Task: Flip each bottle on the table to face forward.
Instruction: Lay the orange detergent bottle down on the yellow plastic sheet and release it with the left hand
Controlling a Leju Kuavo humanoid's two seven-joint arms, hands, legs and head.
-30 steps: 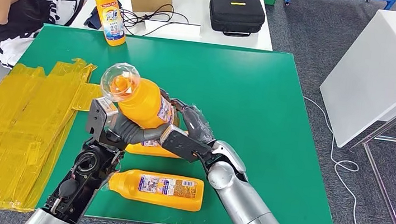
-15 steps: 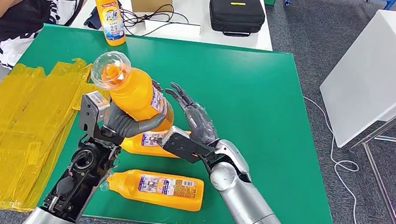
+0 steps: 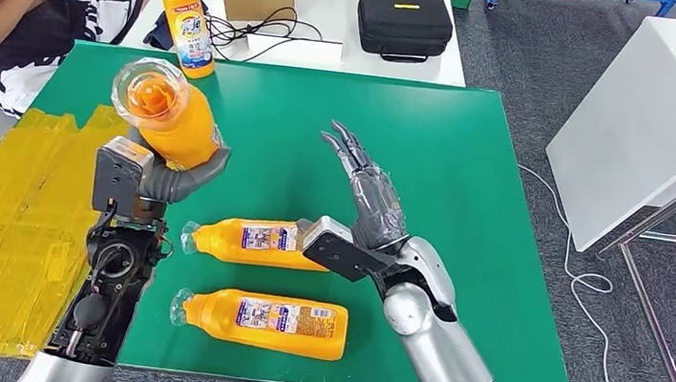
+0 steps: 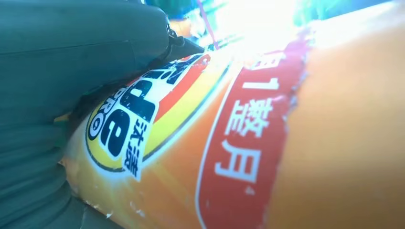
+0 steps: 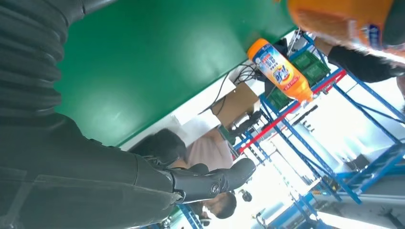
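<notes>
My right robot hand (image 3: 367, 199) has let go and is spread open, my left robot hand (image 3: 158, 175) now alone grips the lifted bottle (image 3: 165, 118) — ready to stand beside the upright bottle (image 3: 188, 20).

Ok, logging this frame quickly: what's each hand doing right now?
Left hand: holding an orange bottle lifted off the green table.
Right hand: open, fingers spread, holding nothing.

We note two silver metallic arms with rounded joint housings; the left forearm exposes black mechanical parts with circular fittings. The left hand (image 3: 158, 175) has a grey boxy wrist block and thick grey fingers. The right hand (image 3: 366, 204) shows dark slender fingers, a semi-transparent grey palm cover and a black wrist bracket.
</notes>
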